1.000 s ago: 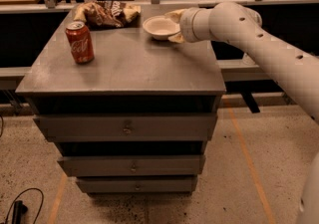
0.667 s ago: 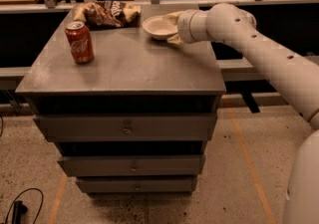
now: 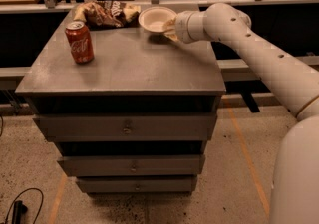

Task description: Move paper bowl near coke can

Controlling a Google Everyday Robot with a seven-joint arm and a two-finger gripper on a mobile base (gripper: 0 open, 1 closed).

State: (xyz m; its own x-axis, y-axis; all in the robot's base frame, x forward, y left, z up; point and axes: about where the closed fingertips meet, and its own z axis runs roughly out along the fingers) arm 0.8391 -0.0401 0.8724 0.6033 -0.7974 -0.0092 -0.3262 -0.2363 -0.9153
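Looking at the desk top: the bowl is seen at the back edge, right of middle, upright, mouth up. The gripper is placed at the bowl's right rim. The rim is pinched between its fingers, so the pincer is clamped on the bowl. A shadow is cast on the desk under and in front of the bowl. Whether the bowl is touching the top or held just off it cannot be told.

The arm is extended in from the right, across the desk's right edge near the back right corner.

The can is stood upright near the left edge, about midway between the front and back edges, well apart from the bowl.

A crumpled bag is laid at the back edge toward the back left corner, just beside the bowl's left side. Contact between the two cannot be told.

Three drawers are stacked below the front edge. A cable is laid on the floor below the front left corner.
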